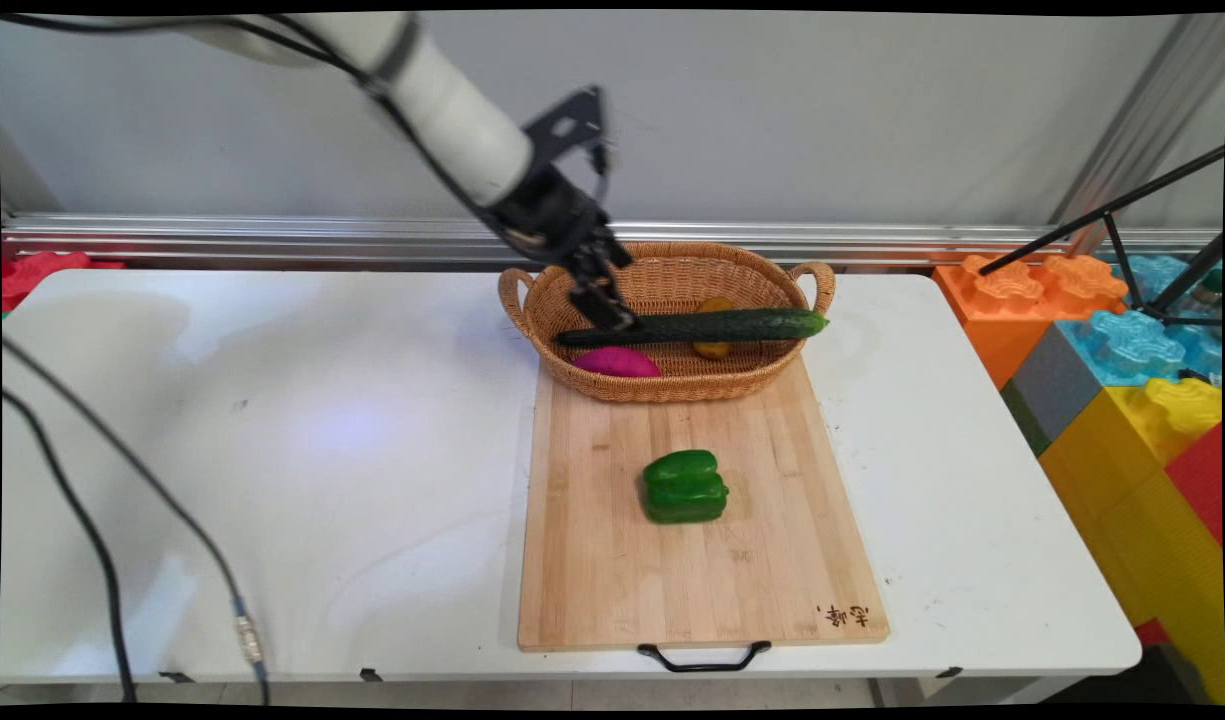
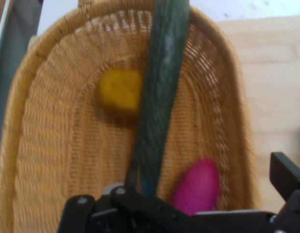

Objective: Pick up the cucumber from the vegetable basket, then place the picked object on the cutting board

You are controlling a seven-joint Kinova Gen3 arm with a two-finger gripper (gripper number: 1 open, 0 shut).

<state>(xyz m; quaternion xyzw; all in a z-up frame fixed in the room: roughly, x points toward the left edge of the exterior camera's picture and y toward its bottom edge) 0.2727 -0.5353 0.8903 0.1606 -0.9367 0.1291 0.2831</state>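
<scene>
Jaws of the black two-finger gripper (image 1: pixel 612 312) are open by the long dark-green cucumber (image 1: pixel 707 325) near its left end.
It is lying in the oval woven wicker basket (image 1: pixel 672 385), with a magenta vegetable (image 1: pixel 617 362) and a yellow one (image 2: pixel 120 92); a green bell pepper (image 1: pixel 684 486) is sitting on the wooden cutting board (image 1: pixel 772 560).

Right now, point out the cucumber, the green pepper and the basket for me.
cucumber (image 1: pixel 732 324): main view, middle of its dark green length.
green pepper (image 1: pixel 684 486): main view, centre of its top, on the cutting board.
basket (image 1: pixel 672 389): main view, near woven wall.
</scene>
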